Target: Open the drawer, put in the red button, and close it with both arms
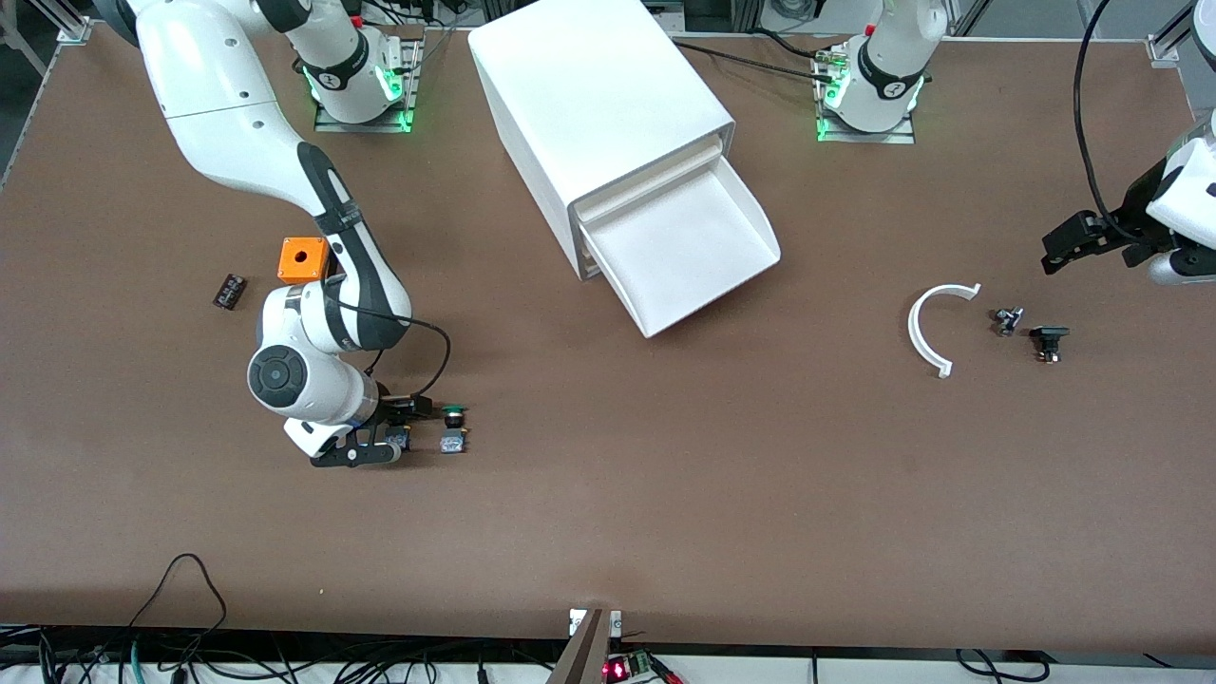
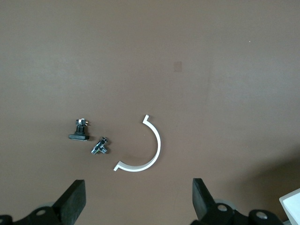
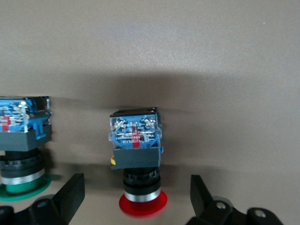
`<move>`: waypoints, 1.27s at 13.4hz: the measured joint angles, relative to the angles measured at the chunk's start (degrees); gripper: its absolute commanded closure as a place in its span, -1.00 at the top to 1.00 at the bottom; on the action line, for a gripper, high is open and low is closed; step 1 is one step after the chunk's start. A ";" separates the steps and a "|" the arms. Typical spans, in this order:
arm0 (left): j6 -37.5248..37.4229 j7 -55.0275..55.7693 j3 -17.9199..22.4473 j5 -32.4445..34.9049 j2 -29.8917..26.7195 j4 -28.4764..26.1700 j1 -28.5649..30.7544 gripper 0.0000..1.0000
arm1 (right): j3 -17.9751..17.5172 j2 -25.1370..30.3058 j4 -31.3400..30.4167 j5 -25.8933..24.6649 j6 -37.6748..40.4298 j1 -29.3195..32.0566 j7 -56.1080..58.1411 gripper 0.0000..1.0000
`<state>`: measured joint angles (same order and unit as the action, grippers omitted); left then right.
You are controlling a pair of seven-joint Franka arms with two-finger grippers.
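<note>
A brown table (image 1: pixel 608 494) is seen from above, with a white cabinet (image 1: pixel 594 114) whose lowest drawer (image 1: pixel 679 252) is pulled out. Toward the right arm's end, the right end effector (image 3: pixel 136 199) is held low with its fingers spread around the red button (image 3: pixel 137 161), which lies on its side on the table beside a green button (image 3: pixel 21 154). The left end effector (image 2: pixel 138 201) is held open above a white curved piece (image 2: pixel 145 150) near the left arm's end.

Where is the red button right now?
The red button lies on the table toward the right arm's end, between the open fingers of the right gripper, with the green button beside it.
</note>
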<state>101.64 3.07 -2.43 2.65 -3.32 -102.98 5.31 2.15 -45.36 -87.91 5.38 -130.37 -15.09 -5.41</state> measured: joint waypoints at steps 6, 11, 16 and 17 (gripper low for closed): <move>-6.32 0.37 -2.13 0.00 0.92 6.98 -0.21 1.00 | 0.04 -0.07 0.27 0.00 -0.30 -0.06 0.00 -0.06; -7.56 1.70 -2.18 0.00 2.40 8.87 -0.18 1.00 | 0.06 -0.06 0.60 0.00 -0.30 -0.45 0.00 -0.43; -7.57 2.08 -2.18 0.00 2.78 8.87 -0.18 1.00 | 0.07 -0.06 0.61 0.00 -0.31 -0.45 0.02 -0.64; -7.57 2.10 -2.18 0.00 2.80 8.87 -0.18 1.00 | 0.07 -0.06 0.62 0.00 -0.31 -0.45 0.02 -0.64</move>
<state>94.07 5.17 -4.61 2.65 -0.52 -94.11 5.13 2.22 -45.42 -87.29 5.38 -130.68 -15.54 -5.39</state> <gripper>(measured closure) 0.000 0.665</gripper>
